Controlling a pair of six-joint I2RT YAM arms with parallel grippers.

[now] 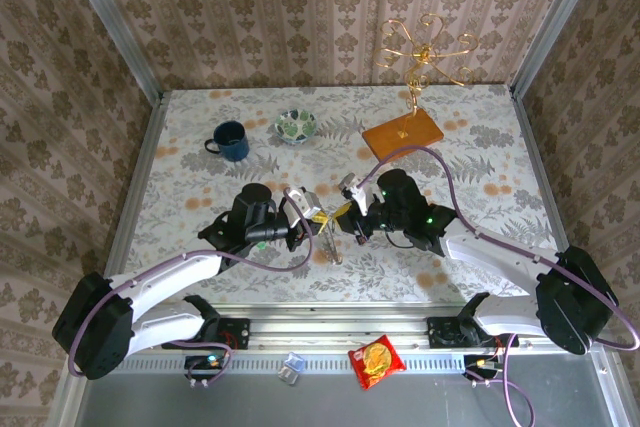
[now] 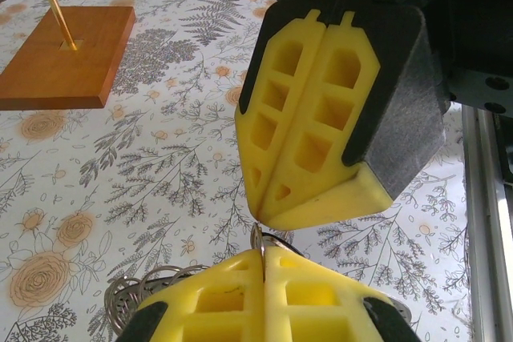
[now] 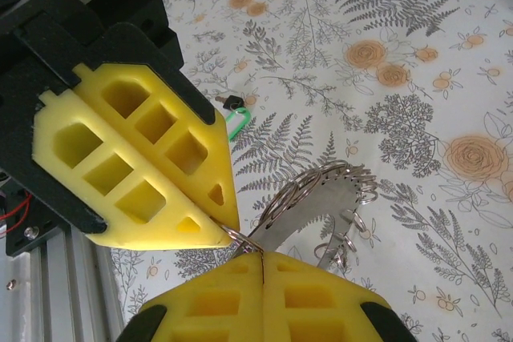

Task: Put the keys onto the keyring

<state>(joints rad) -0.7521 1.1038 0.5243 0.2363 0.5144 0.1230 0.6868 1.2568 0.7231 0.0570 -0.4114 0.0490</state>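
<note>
Top view, L to R: a dark blue ceramic mug (image 1: 230, 140) stood upper left on the floral-print table (image 1: 480, 152); a small green-patterned bowl (image 1: 296, 126) sat just right of it; both were well apart from the arms. At frame centre the left claw (image 1: 316, 214) & right claw (image 1: 342, 211) met tip to tip. A bunch of silver wire keyrings (image 1: 330, 244) showed just below the meeting pt; can't tell whether it hung or lay. Upper right was a flat orange wooden base (image 1: 402, 133) w/ a curly gold wire stand (image 1: 425, 45) rising from it. A red snack packet (image 1: 375, 360) lay at the bottom edge, near the arm bases.

Left wrist view: ring loops showed lower left (image 2: 132, 298). The left claw (image 2: 263, 255), bottom centre, was clenched, yellow pads pressed flat together w/ a thin loop pinched at the tip. The right claw (image 2: 268, 218), upper right, was likewise clenched, its tip on the same loop.

Right wrist view: the left claw (image 3: 226, 234) was at frame left & the right claw (image 3: 260, 258) at bottom centre; both were squeezed tight on ring wire where the tips met. A curved metal strip & more rings (image 3: 321, 198) fanned to the right. The tiny key w/ black head & bright green loop (image 3: 235, 123) lay flat on the table, centre-left, just beyond the left claw's pads; it was apart from the keyrings & in neither claw.
</note>
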